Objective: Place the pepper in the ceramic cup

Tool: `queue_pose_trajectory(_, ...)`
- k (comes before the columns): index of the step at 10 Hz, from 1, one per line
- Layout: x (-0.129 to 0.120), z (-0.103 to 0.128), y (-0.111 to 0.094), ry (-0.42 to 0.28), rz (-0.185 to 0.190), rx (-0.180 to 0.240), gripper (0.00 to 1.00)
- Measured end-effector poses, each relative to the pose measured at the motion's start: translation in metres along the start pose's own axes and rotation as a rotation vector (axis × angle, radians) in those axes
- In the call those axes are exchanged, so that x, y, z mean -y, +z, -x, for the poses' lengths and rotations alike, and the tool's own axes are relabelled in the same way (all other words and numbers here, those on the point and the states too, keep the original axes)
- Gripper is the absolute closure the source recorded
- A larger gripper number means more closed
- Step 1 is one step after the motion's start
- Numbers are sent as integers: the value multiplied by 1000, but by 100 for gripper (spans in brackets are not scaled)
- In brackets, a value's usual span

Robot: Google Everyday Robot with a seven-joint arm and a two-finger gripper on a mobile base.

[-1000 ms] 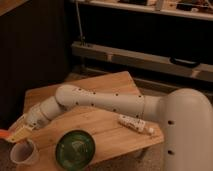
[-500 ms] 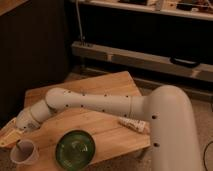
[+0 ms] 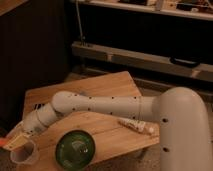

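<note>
Gripper: the gripper (image 3: 16, 141) at lower left, clenched on the pepper (image 3: 8, 144) — orange tip poking out
Cup: the ceramic cup (image 3: 24, 155) directly beneath, at the frame's bottom-left corner
Change: arm has barely moved, still well above the rim
Meaning: pepper seems lined up — release likely comes next
Nearby: green plate (image 3: 76, 150) just right

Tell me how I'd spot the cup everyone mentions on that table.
Start at the wooden table and follow the white arm down to its tool at the near left corner. The ceramic cup stands below it, left of the green plate. It is pale, taller and smaller than the flat dark plate.
</note>
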State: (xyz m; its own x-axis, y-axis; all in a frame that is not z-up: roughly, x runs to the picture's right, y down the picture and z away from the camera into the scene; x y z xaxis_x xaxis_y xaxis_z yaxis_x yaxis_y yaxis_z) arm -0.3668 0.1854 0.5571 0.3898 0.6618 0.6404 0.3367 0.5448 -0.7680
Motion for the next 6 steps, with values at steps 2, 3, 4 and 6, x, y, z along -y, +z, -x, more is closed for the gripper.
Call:
queue_pose_trajectory(2,3,-4,5,-21,-11,28,97)
queue_pose_trajectory(3,6,-5,7,-29,-18,40,97)
queue_pose_trajectory(4,10,-7,10,-38,-26,50,97)
queue_pose_trajectory(6,16,-10,14,-45,-33,54,97)
